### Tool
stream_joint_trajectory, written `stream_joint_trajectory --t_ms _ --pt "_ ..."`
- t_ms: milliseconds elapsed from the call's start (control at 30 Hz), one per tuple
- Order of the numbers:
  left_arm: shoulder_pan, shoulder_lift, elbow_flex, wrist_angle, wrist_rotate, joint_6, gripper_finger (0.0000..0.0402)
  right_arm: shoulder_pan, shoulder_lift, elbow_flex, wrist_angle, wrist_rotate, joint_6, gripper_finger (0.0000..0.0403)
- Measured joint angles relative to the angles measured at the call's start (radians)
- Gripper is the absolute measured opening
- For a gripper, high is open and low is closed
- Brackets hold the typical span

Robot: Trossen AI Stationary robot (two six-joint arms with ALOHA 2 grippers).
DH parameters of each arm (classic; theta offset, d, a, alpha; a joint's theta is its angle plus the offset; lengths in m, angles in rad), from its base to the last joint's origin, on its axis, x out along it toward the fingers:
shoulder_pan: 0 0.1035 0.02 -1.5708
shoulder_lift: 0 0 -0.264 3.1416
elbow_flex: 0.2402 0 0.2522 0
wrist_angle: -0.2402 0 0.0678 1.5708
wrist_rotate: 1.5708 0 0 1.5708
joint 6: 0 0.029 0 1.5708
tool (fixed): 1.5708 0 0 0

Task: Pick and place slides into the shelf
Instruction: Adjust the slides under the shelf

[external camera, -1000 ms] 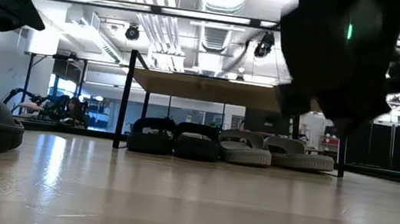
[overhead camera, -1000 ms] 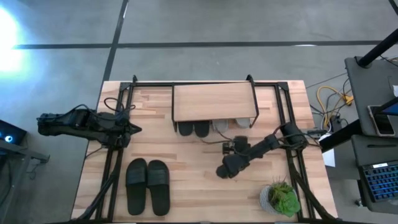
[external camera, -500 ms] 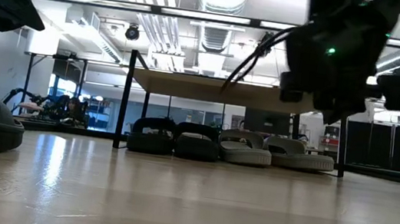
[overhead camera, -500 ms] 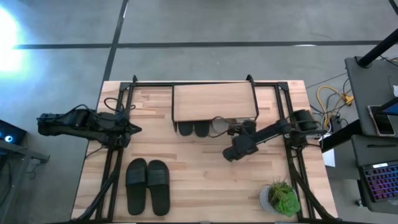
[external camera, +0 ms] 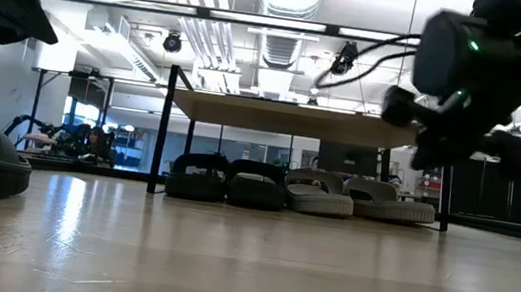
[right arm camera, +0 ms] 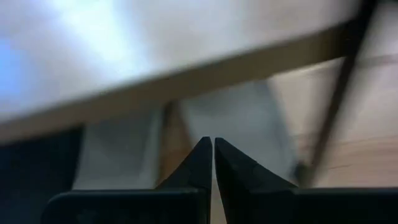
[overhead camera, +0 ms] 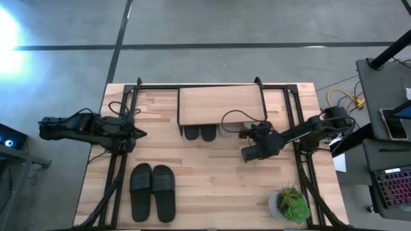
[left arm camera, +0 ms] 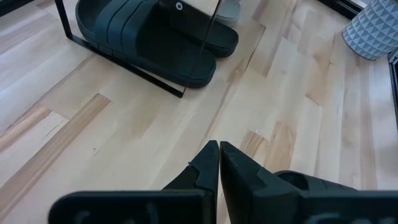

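Four slides (external camera: pixel 300 190) (two dark, two grey) line the shelf (overhead camera: pixel 221 105); right claw (right arm camera: pixel 213 163) pinched together.

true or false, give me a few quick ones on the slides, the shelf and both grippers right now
1. Four slides sit under the shelf. True: a dark pair and a light grey pair stand in a row there.
2. The black pair on the open table is held by the left gripper. False: it lies alone, and that gripper is shut on nothing at the table's left edge.
3. The right gripper carries a slide. False: its fingers are shut and empty, near the shelf's right end.
4. The potted plant stands on top of the shelf. False: it stands at the table's near right corner.
5. The shelf's top plank is bare. True.
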Motion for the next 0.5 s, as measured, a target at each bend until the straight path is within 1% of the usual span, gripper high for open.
stream_joint_trajectory --t_ms 100,167,233,367,500 --pt "0.0 0.003 -0.002 0.005 -0.001 -0.002 0.0 0.002 0.023 0.0 0.175 -0.02 -0.187 0.0013" --pt "0.0 0.006 -0.002 0.005 -0.001 -0.002 0.0 0.002 0.052 0.0 0.218 -0.037 -0.223 0.0013" --pt "0.0 0.005 -0.002 0.005 -0.001 -0.002 0.0 0.002 0.079 0.0 0.192 -0.036 -0.181 0.0013" --pt "0.0 0.005 -0.002 0.005 -0.002 -0.002 0.0 -0.006 0.131 0.0 0.08 -0.018 -0.012 0.0013" --pt "0.0 0.006 -0.005 0.005 -0.004 -0.003 0.0 -0.027 0.168 0.0 0.059 -0.023 0.022 0.0013"
